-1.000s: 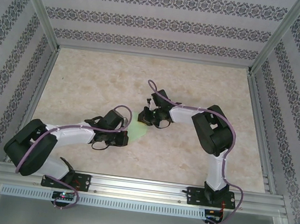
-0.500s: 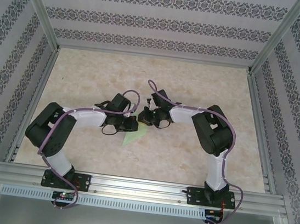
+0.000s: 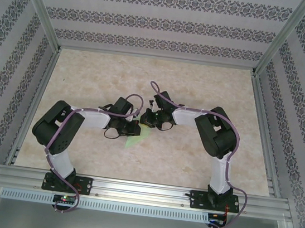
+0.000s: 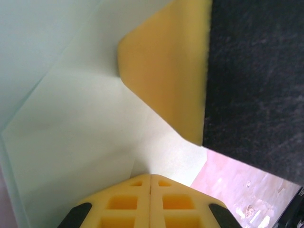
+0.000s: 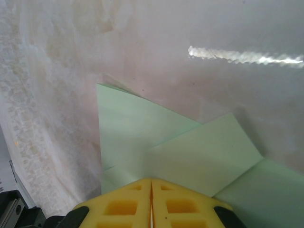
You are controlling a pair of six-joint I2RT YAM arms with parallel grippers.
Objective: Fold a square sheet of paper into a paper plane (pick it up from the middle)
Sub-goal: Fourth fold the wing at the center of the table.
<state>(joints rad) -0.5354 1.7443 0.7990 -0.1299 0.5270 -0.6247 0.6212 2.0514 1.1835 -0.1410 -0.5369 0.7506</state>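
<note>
The pale green sheet of paper (image 3: 135, 139) lies part-folded on the table's middle, a small corner showing between the two arms. My left gripper (image 3: 133, 127) is shut, its tips (image 4: 150, 176) resting on the paper (image 4: 80, 133) at a crease. My right gripper (image 3: 150, 120) is also shut, tips (image 5: 151, 180) down on the paper (image 5: 190, 152), where two folded flaps overlap. The right gripper's yellow finger (image 4: 166, 66) presses the sheet just ahead of the left tips. I cannot tell whether either gripper pinches the paper.
The marbled beige table (image 3: 200, 92) stretches out around the paper. Metal frame posts (image 3: 40, 9) and patterned walls (image 3: 164, 23) close in the sides and back. The two wrists sit close together over the sheet.
My left arm has swung forward and right, bringing its gripper from beside the paper onto it, so less green shows. The right arm has stayed put.
</note>
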